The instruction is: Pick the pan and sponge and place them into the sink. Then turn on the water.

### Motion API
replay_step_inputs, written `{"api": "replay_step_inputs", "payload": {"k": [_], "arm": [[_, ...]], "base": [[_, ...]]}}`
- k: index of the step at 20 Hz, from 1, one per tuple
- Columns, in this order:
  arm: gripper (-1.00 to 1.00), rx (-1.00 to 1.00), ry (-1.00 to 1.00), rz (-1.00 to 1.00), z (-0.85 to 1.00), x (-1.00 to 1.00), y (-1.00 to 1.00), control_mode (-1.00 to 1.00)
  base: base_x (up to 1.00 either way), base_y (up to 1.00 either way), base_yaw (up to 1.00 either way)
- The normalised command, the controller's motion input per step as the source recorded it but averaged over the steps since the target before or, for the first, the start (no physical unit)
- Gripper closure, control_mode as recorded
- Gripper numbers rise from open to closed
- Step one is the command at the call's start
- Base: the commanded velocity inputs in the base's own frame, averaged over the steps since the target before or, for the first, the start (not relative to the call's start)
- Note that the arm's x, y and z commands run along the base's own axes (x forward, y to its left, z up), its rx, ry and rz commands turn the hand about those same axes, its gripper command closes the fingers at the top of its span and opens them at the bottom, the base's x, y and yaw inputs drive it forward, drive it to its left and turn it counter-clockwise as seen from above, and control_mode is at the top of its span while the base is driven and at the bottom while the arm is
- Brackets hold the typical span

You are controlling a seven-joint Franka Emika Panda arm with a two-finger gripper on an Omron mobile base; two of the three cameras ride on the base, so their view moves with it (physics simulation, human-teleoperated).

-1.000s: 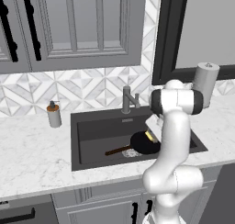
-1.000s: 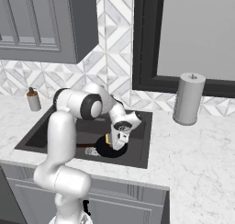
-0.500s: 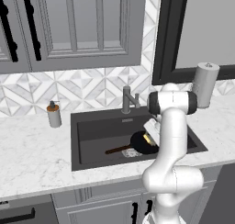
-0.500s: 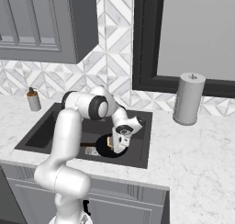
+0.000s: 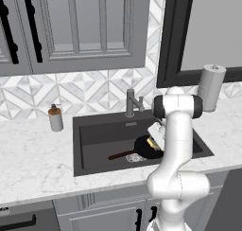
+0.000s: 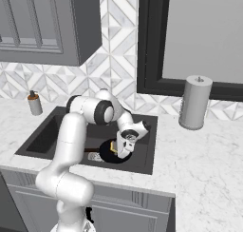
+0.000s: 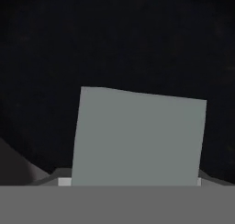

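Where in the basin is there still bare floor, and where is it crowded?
The sink floor is bare on its left half, between the left wall and the pan's handle tip. The right half is crowded: the pan, the sponge and the gripper all sit over the drain.

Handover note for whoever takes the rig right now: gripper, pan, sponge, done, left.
Gripper: low in the sink, over the pan, with the sponge right at its tips; whether it grips it or has let go, I cannot tell.
Pan: lies in the sink, handle toward the left.
Sponge: yellow edge shows at the pan.
Done: pan in the sink; sponge there or nearly.
Left: clear the arm, turn on the faucet; no water runs.
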Motion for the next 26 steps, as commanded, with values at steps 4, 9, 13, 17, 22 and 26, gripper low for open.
{"api": "replay_step_inputs", "payload": {"k": [4, 9, 13, 17, 22, 26], "arm": [[-1.0, 0.04, -0.13, 0.0, 0.0, -0.02, 0.0, -1.0], [-1.0, 0.01, -0.15, 0.0, 0.12, -0.05, 0.0, -1.0], [-1.0, 0.0, -0.07, -0.03, 0.31, -0.07, 0.0, -1.0], [-1.0, 0.0, -0.07, -0.08, 0.78, -0.21, 0.0, -1.0], [-1.0, 0.0, -0.16, -0.15, 0.8, -0.43, 0.0, -1.0], [-1.0, 0.0, -0.26, -0.27, 0.52, -0.75, 0.0, -1.0]], "base": [[0.0, 0.0, 0.0], [0.0, 0.0, 0.0], [0.0, 0.0, 0.0], [0.0, 0.0, 0.0], [0.0, 0.0, 0.0], [0.0, 0.0, 0.0]]}}
